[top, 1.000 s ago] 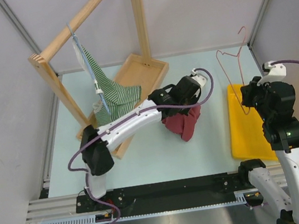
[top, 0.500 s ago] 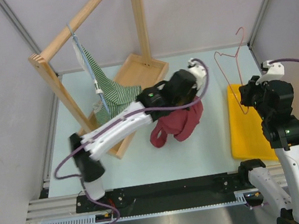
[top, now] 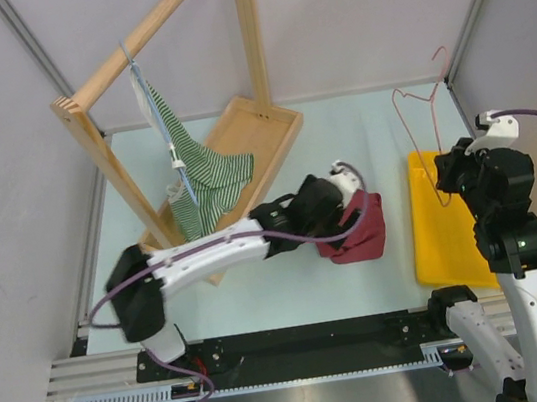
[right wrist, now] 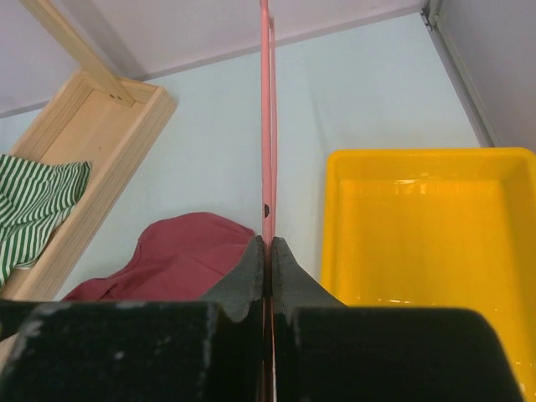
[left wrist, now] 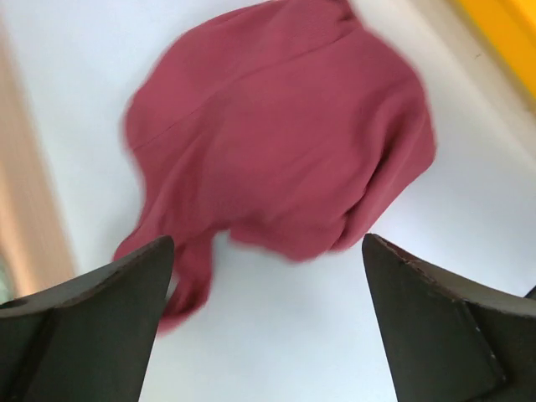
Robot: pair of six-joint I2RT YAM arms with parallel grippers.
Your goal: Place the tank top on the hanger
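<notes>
The pale bench [top: 283, 295] is carrying a wooden rack [top: 161, 20] at the back left and a yellow bin [top: 437, 247] at the right. The tank top [top: 362, 232] is lying between them as a crumpled maroon heap on the bench, just left of the bin. The straps are not showing clearly in any view.

The right end effector [right wrist: 268, 247] is clamping the pink hanger [right wrist: 266, 151] by its wire and holding it upright over the bin's inner edge. The left end effector [left wrist: 264, 251] is hovering directly above the cloth with its jaws spread wide, gripping nothing.

The step now looks like a fresh pick. The left arm is probably better off pinching one thin edge near the neckline or a strap than the bulk of the heap. Lifting slowly should let the opening hang free. The hanger needs steadying meanwhile, with one shoulder tilting toward the cloth.
</notes>
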